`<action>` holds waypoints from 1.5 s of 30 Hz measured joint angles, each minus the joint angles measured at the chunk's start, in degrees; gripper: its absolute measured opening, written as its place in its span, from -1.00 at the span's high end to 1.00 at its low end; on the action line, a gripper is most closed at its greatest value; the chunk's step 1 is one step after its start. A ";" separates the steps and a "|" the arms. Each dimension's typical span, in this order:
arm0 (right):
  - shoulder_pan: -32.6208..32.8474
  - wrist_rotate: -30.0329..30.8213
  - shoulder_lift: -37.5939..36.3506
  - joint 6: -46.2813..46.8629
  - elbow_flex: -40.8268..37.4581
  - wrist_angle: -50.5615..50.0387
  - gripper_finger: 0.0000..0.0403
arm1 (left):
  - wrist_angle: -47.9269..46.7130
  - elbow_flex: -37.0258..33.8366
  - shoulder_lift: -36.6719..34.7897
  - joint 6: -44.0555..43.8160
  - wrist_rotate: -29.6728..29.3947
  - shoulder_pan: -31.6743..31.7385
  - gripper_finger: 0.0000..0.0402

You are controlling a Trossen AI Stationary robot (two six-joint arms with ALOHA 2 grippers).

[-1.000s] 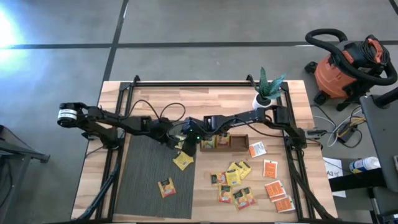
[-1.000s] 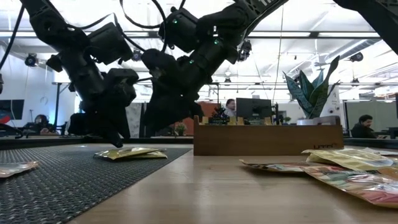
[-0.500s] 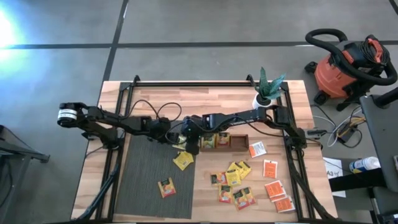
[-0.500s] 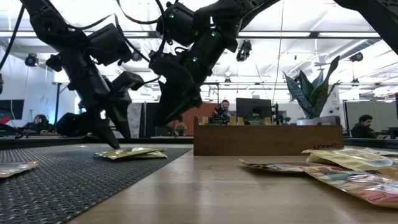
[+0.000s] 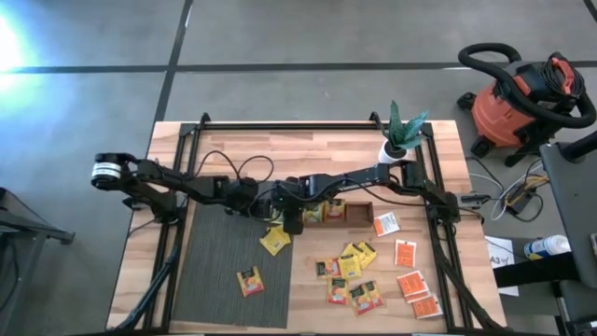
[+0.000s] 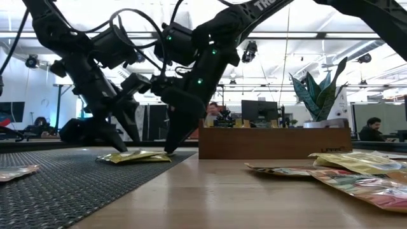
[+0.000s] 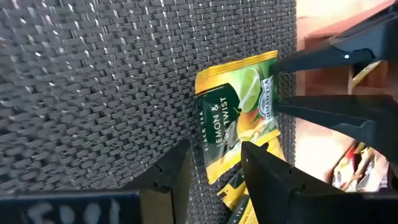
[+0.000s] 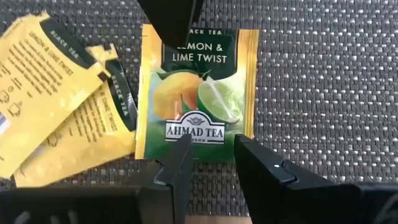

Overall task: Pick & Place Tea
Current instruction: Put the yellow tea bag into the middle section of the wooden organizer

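i see my left claw (image 7: 214,168) and right claw (image 8: 208,158), both open and empty, over the lemon tea bag (image 8: 198,93) on the grey mat (image 5: 219,266).

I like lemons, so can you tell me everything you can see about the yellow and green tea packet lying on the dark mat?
The flat square yellow and green paper tea sachet shows a lemon and lime picture and the words "Lemon & Lime Twist" and "Ahmad Tea". It lies flat, face up, on the dark woven mat, near the mat's edge and overlapping other yellow sachets beside it. The left end effector and right end effector both stand open at its opposite edges; neither has gripped it.
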 joint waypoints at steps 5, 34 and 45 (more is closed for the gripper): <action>-0.04 -0.04 0.00 -0.50 -0.44 -0.47 0.41 | 1.81 0.00 1.16 -0.28 -0.19 -0.09 0.33; 0.00 -0.39 0.02 2.69 -0.68 1.29 0.41 | 4.57 -0.02 1.87 -2.25 -8.10 0.00 0.33; 0.07 -0.37 0.02 4.17 -0.68 3.09 0.41 | 2.26 -0.04 -0.18 -1.59 -7.33 -0.04 0.33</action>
